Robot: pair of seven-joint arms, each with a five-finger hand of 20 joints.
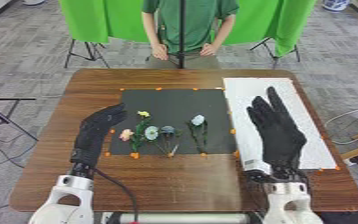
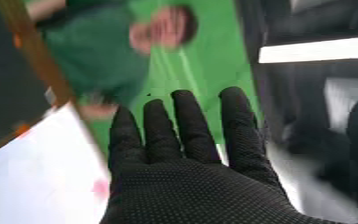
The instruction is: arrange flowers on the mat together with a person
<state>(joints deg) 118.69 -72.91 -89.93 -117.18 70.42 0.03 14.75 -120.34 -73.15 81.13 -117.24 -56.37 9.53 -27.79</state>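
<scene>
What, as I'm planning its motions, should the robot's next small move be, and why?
Probably ease the right hand sideways toward the white flower set apart on the dark mat: the hand is open and holds nothing, that flower is the nearest to it, and the person's hands are off the mat.
</scene>
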